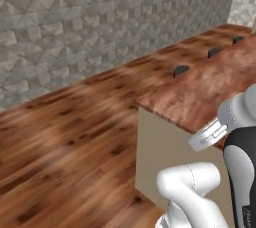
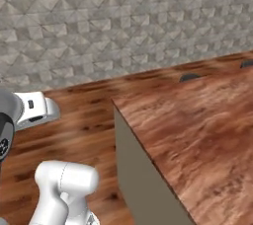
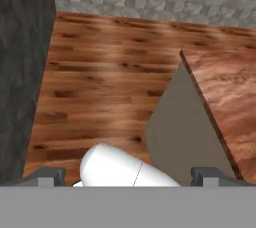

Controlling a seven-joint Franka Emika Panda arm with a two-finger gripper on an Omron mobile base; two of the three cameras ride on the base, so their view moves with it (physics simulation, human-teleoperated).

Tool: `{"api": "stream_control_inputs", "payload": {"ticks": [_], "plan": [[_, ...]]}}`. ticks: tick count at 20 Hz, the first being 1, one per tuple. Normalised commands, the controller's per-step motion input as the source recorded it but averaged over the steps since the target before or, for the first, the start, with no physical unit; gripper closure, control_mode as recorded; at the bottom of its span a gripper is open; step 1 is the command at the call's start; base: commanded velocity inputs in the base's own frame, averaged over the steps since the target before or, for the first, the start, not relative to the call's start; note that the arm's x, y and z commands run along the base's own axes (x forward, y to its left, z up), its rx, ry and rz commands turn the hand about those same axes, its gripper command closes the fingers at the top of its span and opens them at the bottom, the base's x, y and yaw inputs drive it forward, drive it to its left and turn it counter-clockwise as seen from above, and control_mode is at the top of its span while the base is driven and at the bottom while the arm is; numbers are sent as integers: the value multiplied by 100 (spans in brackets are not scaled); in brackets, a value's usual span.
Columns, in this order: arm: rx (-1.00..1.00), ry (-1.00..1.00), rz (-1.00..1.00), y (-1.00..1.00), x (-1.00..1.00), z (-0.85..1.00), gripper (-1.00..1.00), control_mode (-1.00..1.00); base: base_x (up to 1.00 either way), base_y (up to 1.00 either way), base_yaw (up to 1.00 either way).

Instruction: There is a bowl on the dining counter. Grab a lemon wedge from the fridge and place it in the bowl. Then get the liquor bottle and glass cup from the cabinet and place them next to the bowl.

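Standing at the near corner of the dining counter (image 1: 200, 92), with plank floor (image 1: 65, 137) alongside and a stone-patterned wall (image 1: 100, 17) behind. Showing three small dark objects (image 1: 181, 70) spaced along the counter's far edge; too small to identify.

Carrying the pincer (image 3: 129, 174) spread wide, its two dark fingertips (image 3: 47, 176) set far apart at the bottom of the hand view, pinching nothing. Pointing down toward the floor beside the counter's pale side panel (image 3: 180, 127), a dark vertical surface (image 3: 22, 72) running along the left of that view.

Locating none of the task's things: bowl, lemon wedge, liquor bottle and glass cup not identifiable anywhere on the visible stretch of counter, and neither fridge nor cabinet recognisable.

Judging progress as unconfirmed: nothing visibly placed on the counter, nothing in hand. Counting all three deliveries as outstanding on this evidence, starting with fetching the lemon wedge from the fridge.
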Motion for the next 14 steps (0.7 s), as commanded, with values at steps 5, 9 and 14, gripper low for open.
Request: {"api": "stream_control_inputs", "payload": {"ticks": [5,9,14], "plan": [[0,0,0,0,0,0,-100,100,100,92,-42],[0,0,0,0,0,0,-100,100,99,97,-40],[0,0,0,0,0,0,-100,100,94,100,-39]]}}
